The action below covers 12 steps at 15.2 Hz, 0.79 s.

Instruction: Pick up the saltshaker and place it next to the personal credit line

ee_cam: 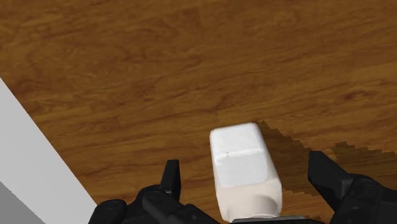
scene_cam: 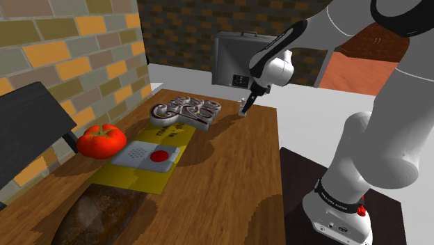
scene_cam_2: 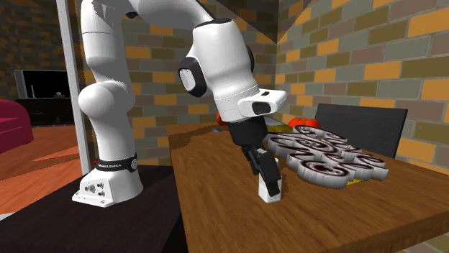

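Note:
The saltshaker (ee_cam: 245, 164) is a small white block standing on the wooden table (scene_cam: 229, 174) near its far end, also seen as the saltshaker (scene_cam_2: 271, 190) and the saltshaker (scene_cam: 243, 108). My gripper (ee_cam: 248, 177) is lowered over it and open. One black finger (ee_cam: 170, 179) stands on each side of the shaker with a gap, touching nothing. My gripper (scene_cam_2: 263, 171) hangs just above the tabletop. The credit line looks like a flat yellow sheet (scene_cam: 136, 178) farther along the table, towards the shoulder view's lower left.
An ornate swirled silver piece (scene_cam: 186, 111) lies beside the shaker, partly on the yellow sheet. A grey device with a red button (scene_cam: 149, 155), a tomato (scene_cam: 101, 140) and a dark loaf (scene_cam: 97, 217) lie nearer. A grey case (scene_cam: 235, 59) stands behind the table.

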### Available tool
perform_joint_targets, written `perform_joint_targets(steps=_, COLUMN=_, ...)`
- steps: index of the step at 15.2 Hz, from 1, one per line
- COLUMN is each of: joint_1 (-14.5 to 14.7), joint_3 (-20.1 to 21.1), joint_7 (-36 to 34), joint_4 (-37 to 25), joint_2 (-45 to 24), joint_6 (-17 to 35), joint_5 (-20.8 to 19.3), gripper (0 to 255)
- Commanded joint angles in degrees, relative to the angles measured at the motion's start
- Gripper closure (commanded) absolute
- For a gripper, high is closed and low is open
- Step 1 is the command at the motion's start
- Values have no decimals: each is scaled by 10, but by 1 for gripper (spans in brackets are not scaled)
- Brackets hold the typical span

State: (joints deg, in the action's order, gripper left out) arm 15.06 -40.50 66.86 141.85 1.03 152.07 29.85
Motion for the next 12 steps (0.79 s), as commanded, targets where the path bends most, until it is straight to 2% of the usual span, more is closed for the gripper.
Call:
perform_joint_targets(steps=1, joint_1=2, joint_3=1, joint_7=12, joint_4=0, joint_2=-9, joint_6=5, joint_5=17, gripper=0)
perform_joint_targets(steps=7, joint_1=2, joint_3=1, joint_7=12, joint_4=0, joint_2=-9, joint_6=5, joint_5=16, gripper=0)
perform_joint_targets(steps=8, joint_1=2, joint_3=1, joint_7=12, joint_4=0, joint_2=-9, joint_6=5, joint_5=16, gripper=255)
perform_joint_targets(steps=12, joint_1=2, joint_3=1, joint_7=12, joint_4=0, joint_2=-9, joint_6=5, joint_5=16, gripper=255)
